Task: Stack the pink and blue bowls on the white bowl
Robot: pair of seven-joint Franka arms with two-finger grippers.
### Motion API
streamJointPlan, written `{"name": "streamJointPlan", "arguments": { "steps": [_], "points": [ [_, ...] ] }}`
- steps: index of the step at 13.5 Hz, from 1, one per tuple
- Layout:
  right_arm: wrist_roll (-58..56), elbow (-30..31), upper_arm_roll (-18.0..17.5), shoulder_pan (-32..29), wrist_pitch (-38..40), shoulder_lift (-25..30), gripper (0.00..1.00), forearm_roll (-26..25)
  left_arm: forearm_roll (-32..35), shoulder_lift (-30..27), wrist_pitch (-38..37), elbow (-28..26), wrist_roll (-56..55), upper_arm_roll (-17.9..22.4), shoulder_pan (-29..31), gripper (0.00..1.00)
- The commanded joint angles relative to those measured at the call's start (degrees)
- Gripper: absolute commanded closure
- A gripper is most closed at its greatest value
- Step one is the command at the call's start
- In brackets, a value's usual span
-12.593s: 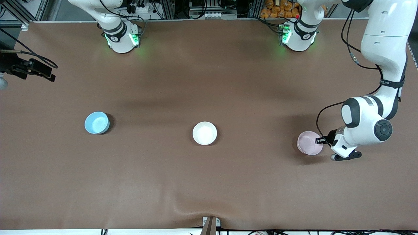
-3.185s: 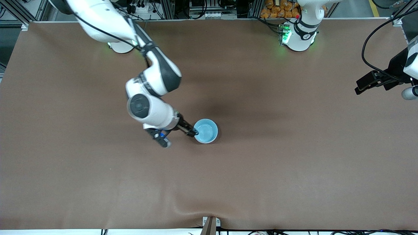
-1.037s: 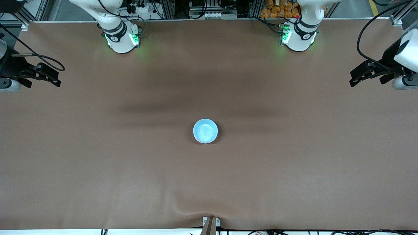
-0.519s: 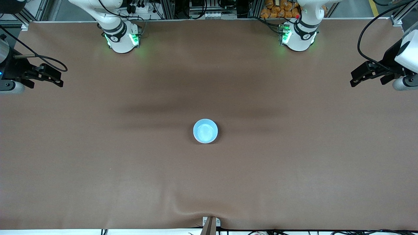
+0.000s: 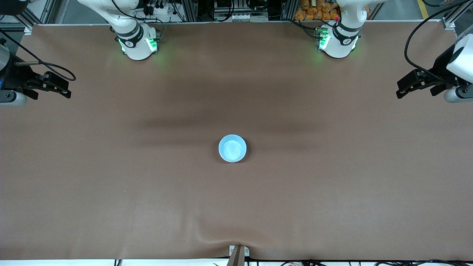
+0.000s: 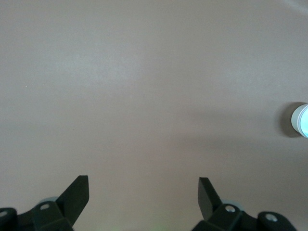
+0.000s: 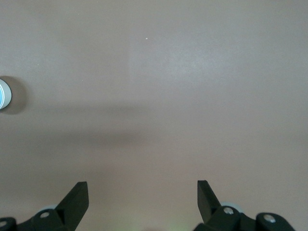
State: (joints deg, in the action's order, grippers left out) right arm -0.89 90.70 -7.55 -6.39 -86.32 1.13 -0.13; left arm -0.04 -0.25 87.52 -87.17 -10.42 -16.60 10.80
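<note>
The light blue bowl (image 5: 232,148) sits in the middle of the table, at the spot where the white bowl stood. The pink bowl and the white bowl are hidden beneath it. The stack shows at the edge of the left wrist view (image 6: 301,120) and of the right wrist view (image 7: 4,94). My left gripper (image 5: 401,88) is open and empty, up over the left arm's end of the table (image 6: 143,185). My right gripper (image 5: 66,88) is open and empty, up over the right arm's end (image 7: 142,187).
The brown table cover (image 5: 332,192) has a small wrinkle at the edge nearest the front camera (image 5: 221,240). The two arm bases (image 5: 136,44) (image 5: 338,42) stand along the edge farthest from that camera.
The pink bowl, then the blue bowl, have gone onto the white bowl at the centre. Both arms have drawn back to the table's ends. Over the last second almost nothing moves.
</note>
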Motion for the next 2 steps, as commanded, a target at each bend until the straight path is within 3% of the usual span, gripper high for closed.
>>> {"name": "streamJointPlan", "arguments": {
  "steps": [1, 2],
  "points": [
    [0.6, -1.2, 9.5, 9.7, 1.0, -0.7, 0.00, -0.5, -0.4, -0.2, -0.7, 0.2, 1.1, -0.3, 0.6, 0.00],
    [0.5, -1.2, 12.6, 12.0, 0.9, -0.7, 0.00, -0.5, -0.4, -0.2, -0.7, 0.2, 1.1, -0.3, 0.7, 0.00]
  ]
}}
